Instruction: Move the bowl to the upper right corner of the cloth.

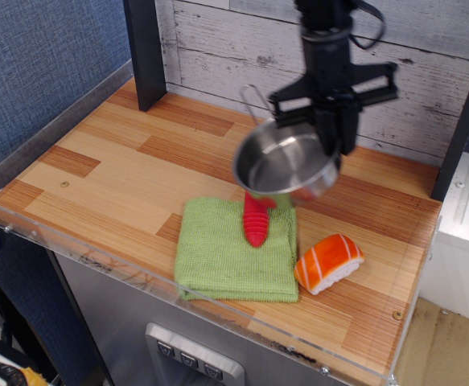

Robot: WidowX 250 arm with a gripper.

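Bowl [285, 164]: polished steel, mirror-glossy, thin wire handle. Cloth [232, 256]: light green textile, woven, matt, rough-ish. Tabletop [113, 173]: striped wood laminate, smooth, slight sheen; clear plastic edge strip at front. Gripper [328, 112]: black, matt. Fork handle [255, 220]: red ribbed plastic. Sushi toy [328, 263]: orange/white plastic, glossy. Back wall [427, 56]: whitewashed planks, rough grain.
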